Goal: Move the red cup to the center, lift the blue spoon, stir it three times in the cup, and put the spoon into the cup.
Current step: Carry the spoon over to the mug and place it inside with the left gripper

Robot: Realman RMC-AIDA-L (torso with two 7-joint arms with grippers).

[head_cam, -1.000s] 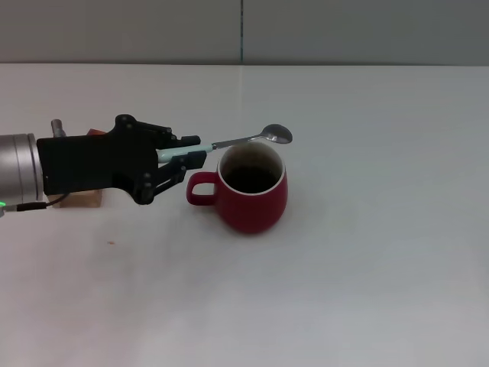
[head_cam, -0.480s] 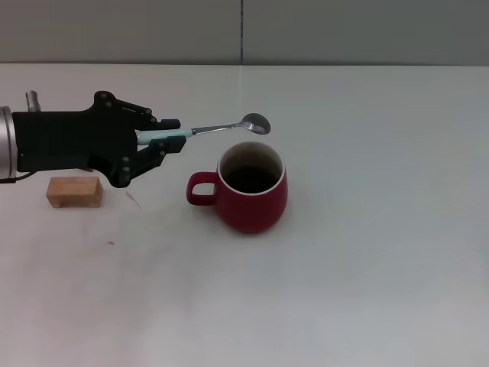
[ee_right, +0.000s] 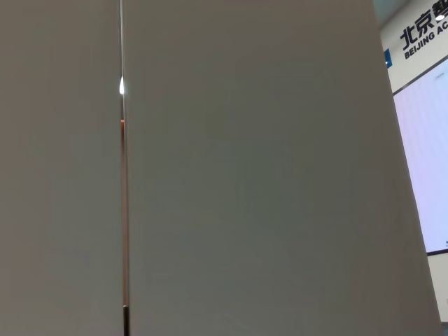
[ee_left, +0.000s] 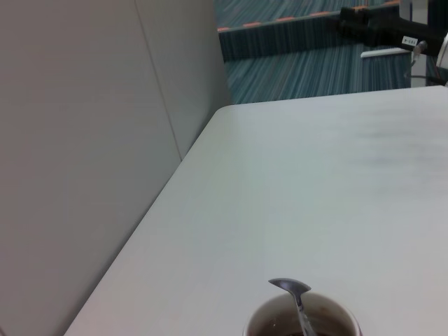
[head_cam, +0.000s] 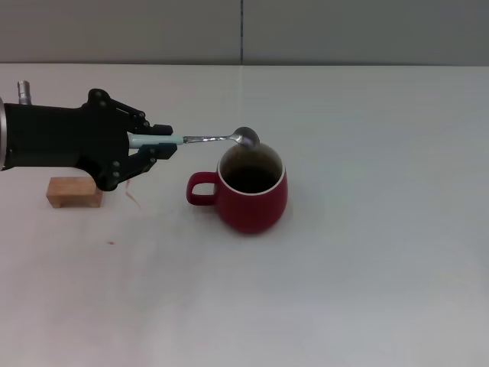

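From the head view, our left gripper (head_cam: 157, 145) comes in from the worktop's left edge, fingers pinched on the pale handle of the spoon (head_cam: 200, 139). The spoon lies almost level, its bowl right at the far-left part of the rim of the cup (head_cam: 250, 189). The cup sits about mid-worktop, handle toward the left edge, so we judge the centering step done. A wooden block (head_cam: 74, 191) rests near the left edge, just beside the gripper.

Over to the left wrist view: the spoon's (ee_left: 295, 299) stem runs across the cup's (ee_left: 302, 320) mouth, its bowl poking past the rim toward the far edge of the table (ee_left: 301, 175). It isn't dipped in. Our own fingers don't show here.

The right wrist view gives only a grey wall; our right arm is out of sight, so its gripper's state is unknown.

We judge the stirring step is just starting. Next, we'd tip the bowl down inside the rim without knocking the cup.
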